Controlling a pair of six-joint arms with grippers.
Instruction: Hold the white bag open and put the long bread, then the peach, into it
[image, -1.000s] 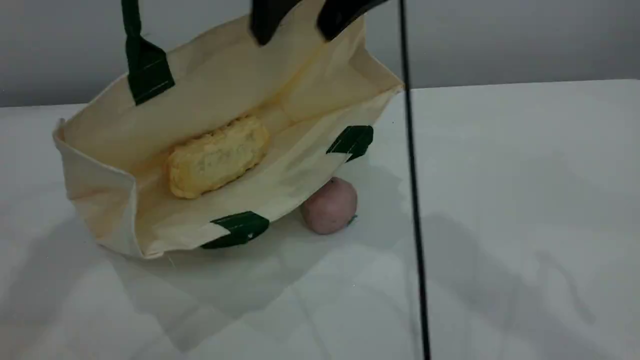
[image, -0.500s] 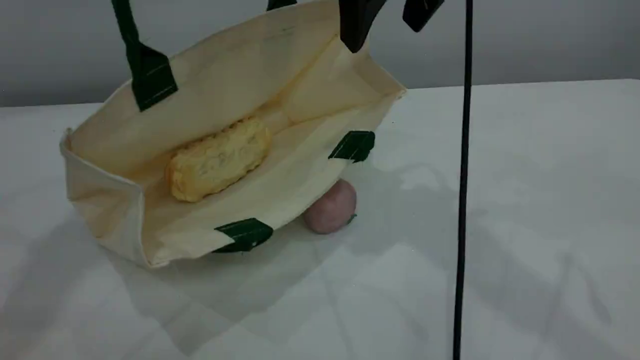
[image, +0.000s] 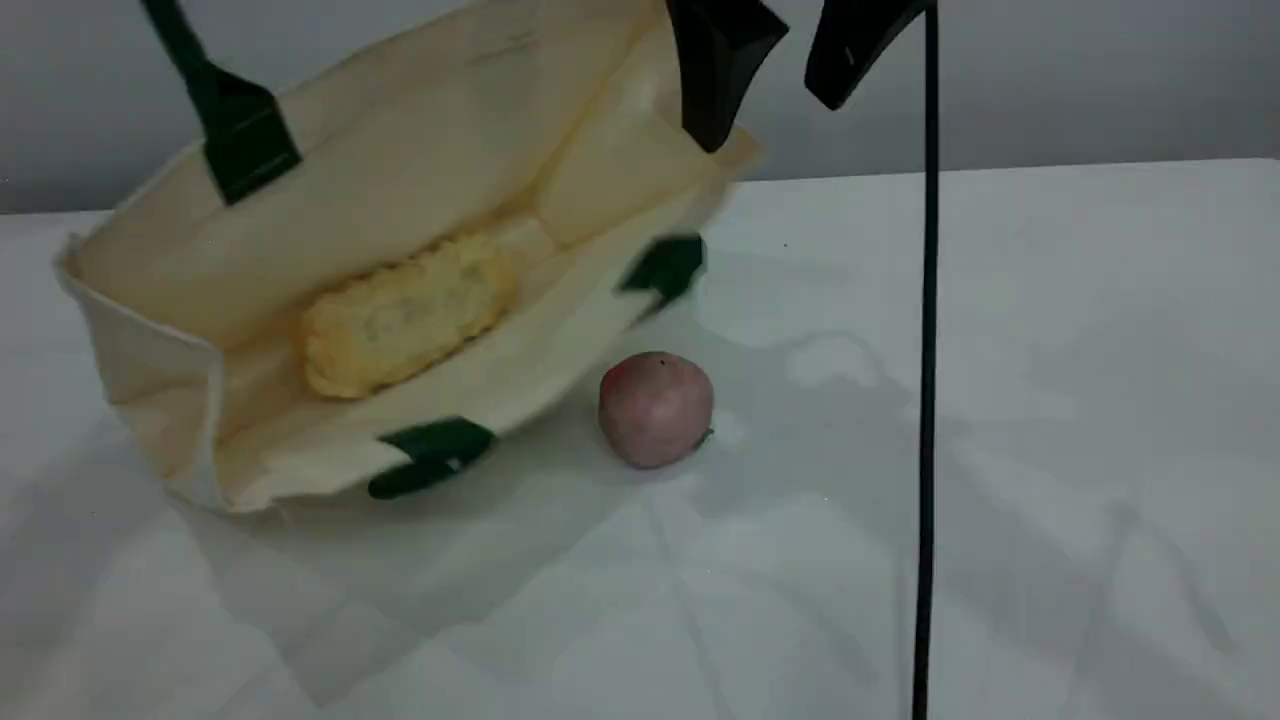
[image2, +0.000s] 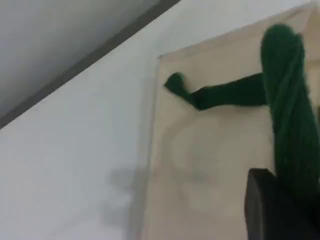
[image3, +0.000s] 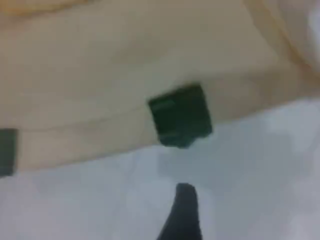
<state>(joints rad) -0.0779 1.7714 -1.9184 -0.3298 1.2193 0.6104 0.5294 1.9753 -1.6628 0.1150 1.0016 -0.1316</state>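
We saw the white bag (image: 330, 190) mouth gaping on the table (image: 1050, 400), long bread (image: 405, 313) inside, peach (image: 656, 408) just outside its lower rim, left gripper (image2: 280, 210) clamped on the green handle (image2: 287, 100), right gripper (image: 775, 85) spread wide above, empty.

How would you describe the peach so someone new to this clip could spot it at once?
Find the big cream bag lying open on the white table. Just beyond its lower right edge, out on the bare tabletop, sits the peach. It is a small, round, dull pink ball, unlike the long ridged yellow bread, which lies inside the bag.
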